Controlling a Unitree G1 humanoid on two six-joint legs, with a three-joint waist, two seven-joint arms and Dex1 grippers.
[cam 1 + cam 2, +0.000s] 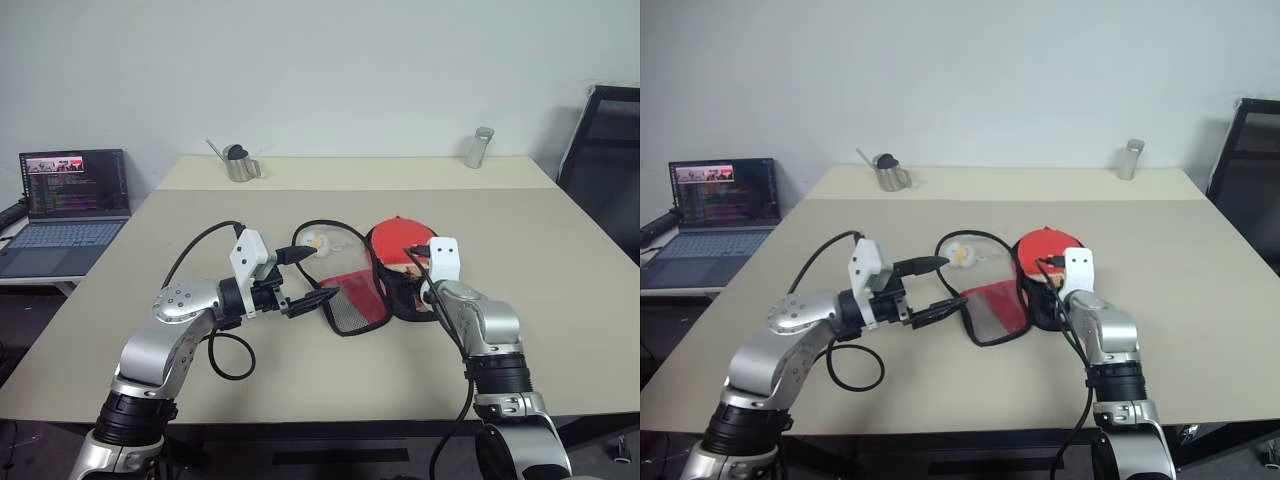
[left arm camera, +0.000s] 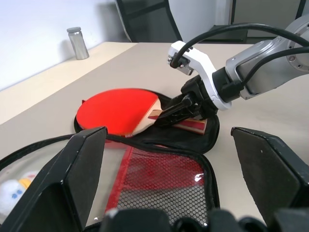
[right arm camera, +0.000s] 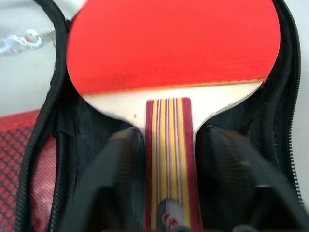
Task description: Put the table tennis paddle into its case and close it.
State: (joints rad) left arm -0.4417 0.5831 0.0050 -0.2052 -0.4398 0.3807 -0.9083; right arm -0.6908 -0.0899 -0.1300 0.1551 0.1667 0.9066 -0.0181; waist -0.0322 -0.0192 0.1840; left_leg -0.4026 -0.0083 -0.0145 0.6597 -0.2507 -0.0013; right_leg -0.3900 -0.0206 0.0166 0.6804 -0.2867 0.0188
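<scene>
The open case (image 1: 362, 290) lies mid-worktop (image 1: 560, 290) with the table tennis paddle (image 1: 402, 243) in it; left end effector (image 1: 305, 278) hovers beside it, fingers spread.

We are reaching both arms out over the table from its near edge. Our left arm is bending at the elbow and angling inward, its wrist turned so the left gripper (image 1: 313, 278) is pointing level toward the table's middle; its two black fingers (image 2: 79, 179) are standing wide apart, gripping nothing. Our right arm is stretching straight ahead, wrist tipping the right gripper (image 2: 166, 112) downward. Its fingers (image 3: 108, 169) are sitting spread on either side of the paddle handle (image 3: 169, 159), a gap showing on each side.
</scene>
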